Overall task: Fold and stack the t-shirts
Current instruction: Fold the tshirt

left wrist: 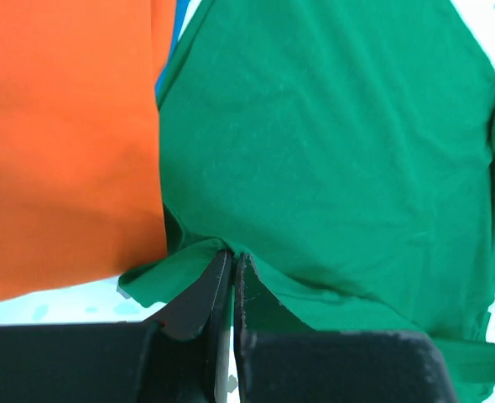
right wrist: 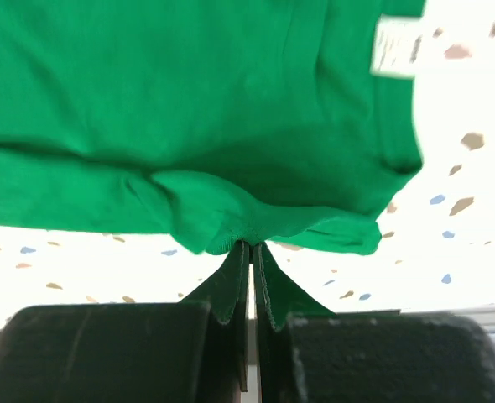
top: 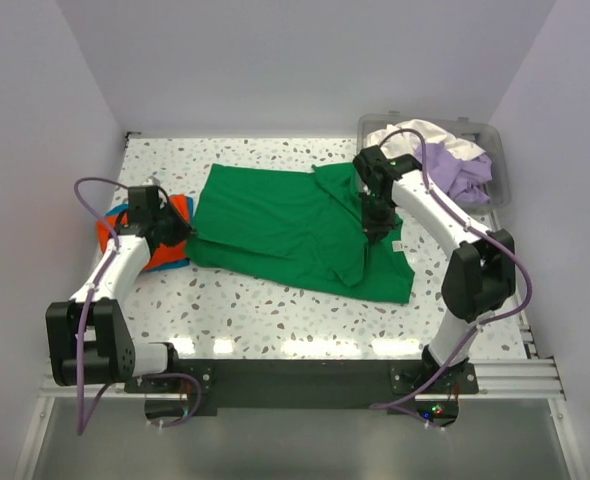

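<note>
A bright green t-shirt [top: 285, 225] lies spread across the middle of the table. My left gripper [top: 183, 234] is shut on its left edge [left wrist: 189, 260]. My right gripper [top: 375, 222] is shut on a fold of the green shirt [right wrist: 231, 227] near its right side, lifting the cloth a little. A folded orange t-shirt [top: 175, 212] lies on a blue one [top: 165, 266] at the left, beside my left gripper; the orange one fills the left of the left wrist view [left wrist: 63, 143]. White [top: 425, 135] and lavender [top: 455, 170] shirts are heaped in the bin.
A clear plastic bin [top: 500, 170] stands at the back right corner. The speckled white table [top: 275, 310] shows in front of the green shirt. A white label [right wrist: 396, 46] shows on the shirt in the right wrist view.
</note>
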